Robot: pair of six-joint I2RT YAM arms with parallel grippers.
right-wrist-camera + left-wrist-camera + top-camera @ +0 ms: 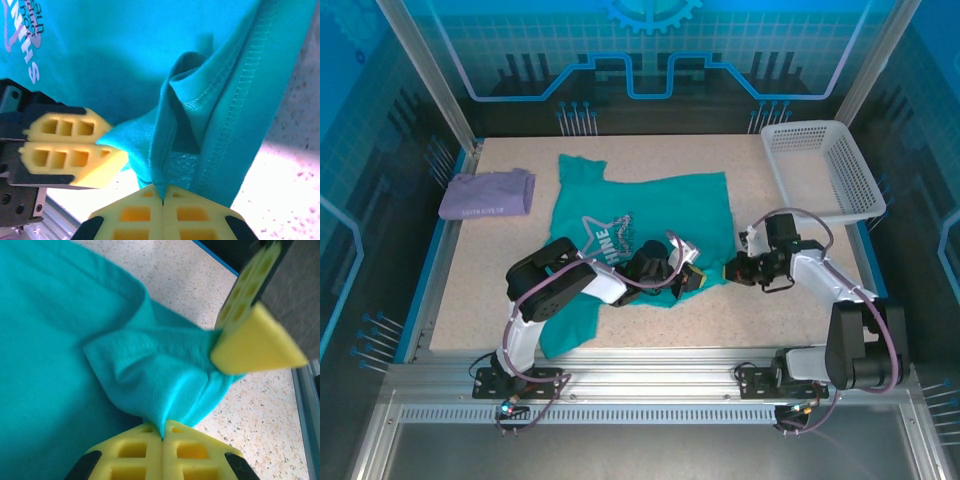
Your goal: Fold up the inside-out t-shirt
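t-shirt [660, 205], left tool [162, 434] and right tool [162, 196] both pinching its bunched edge, purple garment [485, 195] far left in top view

The whole table [720, 320] is viewed steeply from above, behind its near edge. The same bunched t-shirt [160, 375] fold is shared, close up, by both wrist views.
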